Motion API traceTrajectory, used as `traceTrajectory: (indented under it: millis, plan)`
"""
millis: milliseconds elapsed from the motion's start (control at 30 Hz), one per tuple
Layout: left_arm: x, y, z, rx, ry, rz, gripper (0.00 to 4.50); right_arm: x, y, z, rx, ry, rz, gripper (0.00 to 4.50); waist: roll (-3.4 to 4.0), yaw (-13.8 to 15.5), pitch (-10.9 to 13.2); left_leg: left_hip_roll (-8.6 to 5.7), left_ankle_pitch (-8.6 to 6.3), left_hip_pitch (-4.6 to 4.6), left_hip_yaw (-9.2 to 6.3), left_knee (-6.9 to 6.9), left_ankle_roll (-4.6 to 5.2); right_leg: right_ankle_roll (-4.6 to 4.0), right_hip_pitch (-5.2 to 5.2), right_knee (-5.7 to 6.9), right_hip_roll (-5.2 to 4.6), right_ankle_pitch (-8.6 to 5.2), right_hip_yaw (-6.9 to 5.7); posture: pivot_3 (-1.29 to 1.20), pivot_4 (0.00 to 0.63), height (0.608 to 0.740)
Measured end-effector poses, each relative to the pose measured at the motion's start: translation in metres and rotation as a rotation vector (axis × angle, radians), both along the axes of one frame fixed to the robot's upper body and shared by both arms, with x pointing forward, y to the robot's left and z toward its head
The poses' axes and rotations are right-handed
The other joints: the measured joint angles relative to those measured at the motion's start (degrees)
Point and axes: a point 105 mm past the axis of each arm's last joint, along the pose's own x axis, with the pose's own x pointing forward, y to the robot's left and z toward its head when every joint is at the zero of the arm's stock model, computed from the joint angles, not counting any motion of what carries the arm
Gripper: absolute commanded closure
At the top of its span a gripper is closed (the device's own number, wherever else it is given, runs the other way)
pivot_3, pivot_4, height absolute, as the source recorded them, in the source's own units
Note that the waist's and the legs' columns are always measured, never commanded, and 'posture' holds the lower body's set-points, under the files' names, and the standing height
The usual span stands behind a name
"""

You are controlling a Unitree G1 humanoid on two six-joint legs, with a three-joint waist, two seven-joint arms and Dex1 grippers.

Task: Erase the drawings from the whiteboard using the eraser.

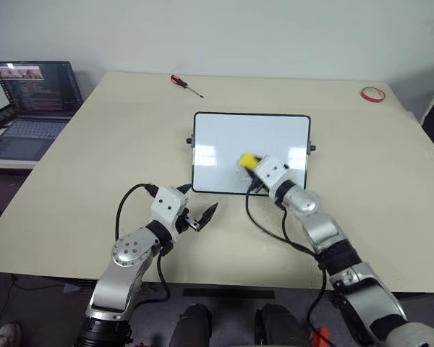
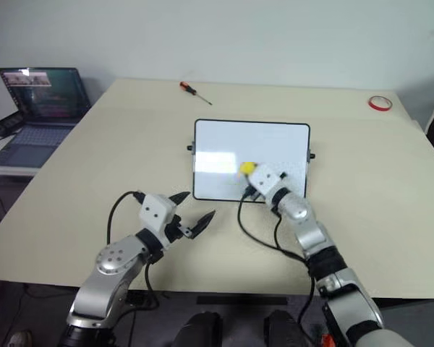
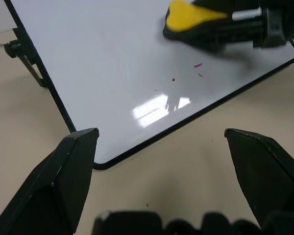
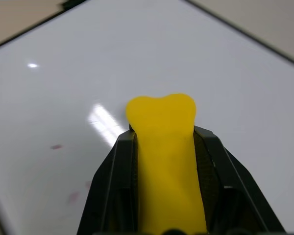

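Two fingers of my right tool (image 4: 161, 161) pinch the eraser (image 4: 162, 147) mid-body over the whiteboard (image 1: 224, 137); it bulges softly, so I judge it light and squashy, while my left tool (image 3: 161, 161) stands spread.

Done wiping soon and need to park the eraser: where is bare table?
Bare table right of the whiteboard, up to the tape ring, and left of it toward the laptop. Crowded at the near edge: left gripper, right gripper with eraser.
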Motion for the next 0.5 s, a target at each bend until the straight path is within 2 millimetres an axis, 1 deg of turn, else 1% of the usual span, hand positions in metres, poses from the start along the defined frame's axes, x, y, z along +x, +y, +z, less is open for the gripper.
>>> traceTrajectory:
  millis: [67,167,233,300,367,433,500]
  plan:
    - [0.000,0.000,0.000,0.000,0.000,-0.001,0.00,-0.001,0.000,-0.001,-0.005,-0.001,0.003,3.29,-0.01,-0.12,-0.01,0.00,0.00,0.00,0.03,-0.01,0.00,0.00,-0.01,0.00,0.00,0.00,0.02,0.00,0.150,0.740]
    - [0.000,0.000,0.000,0.000,0.001,-0.002,0.00,-0.004,0.001,-0.008,-0.021,0.020,0.026,3.29,-0.02,-0.19,-0.02,0.02,0.00,0.01,0.02,-0.01,0.00,0.00,0.00,0.01,0.00,0.00,0.01,0.00,0.150,0.740]
    - [0.000,0.000,0.000,0.000,0.001,-0.002,0.00,-0.014,0.006,-0.021,-0.050,0.071,0.093,3.29,-0.05,-0.27,-0.12,0.03,-0.01,0.03,0.02,-0.01,0.01,0.00,0.02,0.01,-0.01,0.00,0.01,0.00,0.150,0.740]
    - [0.000,0.000,0.000,0.000,0.001,-0.002,0.00,-0.031,0.016,-0.041,-0.075,0.147,0.189,3.29,-0.12,-0.43,-0.22,0.06,-0.01,0.07,0.02,-0.03,0.01,0.00,0.04,0.00,-0.01,0.00,0.02,0.00,0.150,0.740]
    - [0.000,-0.001,0.000,0.001,0.001,-0.003,0.00,-0.043,0.025,-0.057,-0.102,0.210,0.259,3.29,-0.10,-0.68,-0.23,0.10,-0.01,0.15,0.03,-0.03,0.01,-0.01,0.05,0.02,-0.01,0.00,0.11,0.00,0.150,0.740]
    - [0.000,-0.002,-0.001,0.001,0.002,-0.007,0.00,-0.045,0.026,-0.060,-0.122,0.232,0.275,3.29,-0.10,-0.83,-0.23,0.11,0.00,0.34,0.03,-0.02,0.01,-0.02,0.19,0.02,0.00,0.01,0.12,0.00,0.150,0.740]
    - [-0.001,-0.002,-0.001,0.002,0.003,-0.011,0.00,-0.042,0.021,-0.061,-0.145,0.242,0.267,3.29,-0.09,-0.62,-0.23,0.11,0.00,0.73,0.02,-0.03,0.02,-0.04,0.65,-0.06,0.00,-0.02,0.03,0.00,0.150,0.740]
